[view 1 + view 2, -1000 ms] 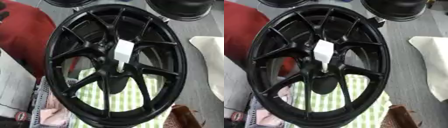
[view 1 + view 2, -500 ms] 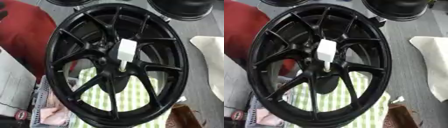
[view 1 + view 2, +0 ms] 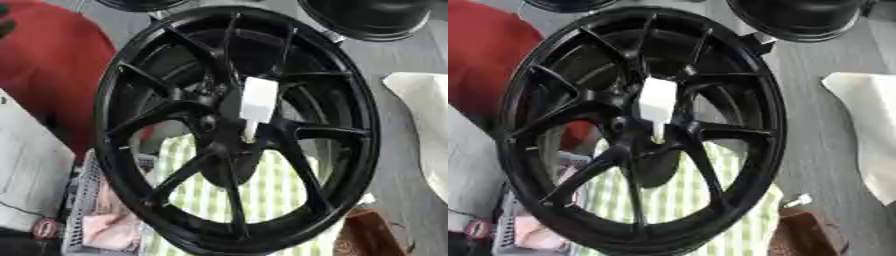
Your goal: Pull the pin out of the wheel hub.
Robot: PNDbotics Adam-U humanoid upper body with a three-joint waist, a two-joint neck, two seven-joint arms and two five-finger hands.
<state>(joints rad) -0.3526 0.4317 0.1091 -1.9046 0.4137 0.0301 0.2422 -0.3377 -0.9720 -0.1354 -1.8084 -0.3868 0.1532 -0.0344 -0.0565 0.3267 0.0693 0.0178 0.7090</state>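
The pin [image 3: 256, 102] is a white thing with a blocky head and a thinner stem pointing down, and that stem runs into the middle of the hub [image 3: 234, 136], so as far as I can tell it's seated in there and not out yet. The head sticks up proud of the spokes, which looks like the obvious bit to grab, and since the stem goes in roughly along the hub's axis I'd guess a pull has to go straight back along that line or it may bind. The wheel [image 3: 131, 90] itself is black, multi-spoke, and it's tilted up toward the camera rather than lying flat, which puts the hub face and the pin right in view; what props it I can't make out. Under and behind it there's a green and white checked cloth [image 3: 210, 195], maybe there to keep the rim from scuffing or sliding. Lower left is a grey perforated basket [image 3: 83, 220] with something pinkish in it, a red cloth [image 3: 48, 65] sits off to the left, and a white cloth [image 3: 868, 130] lies on the grey worktop [image 3: 815, 165] to the right. More black wheels [image 3: 372, 17] sit at the far edge. No robot hand shows in either view, left or right, so I can't say anything about how open they are or whether they hold anything.
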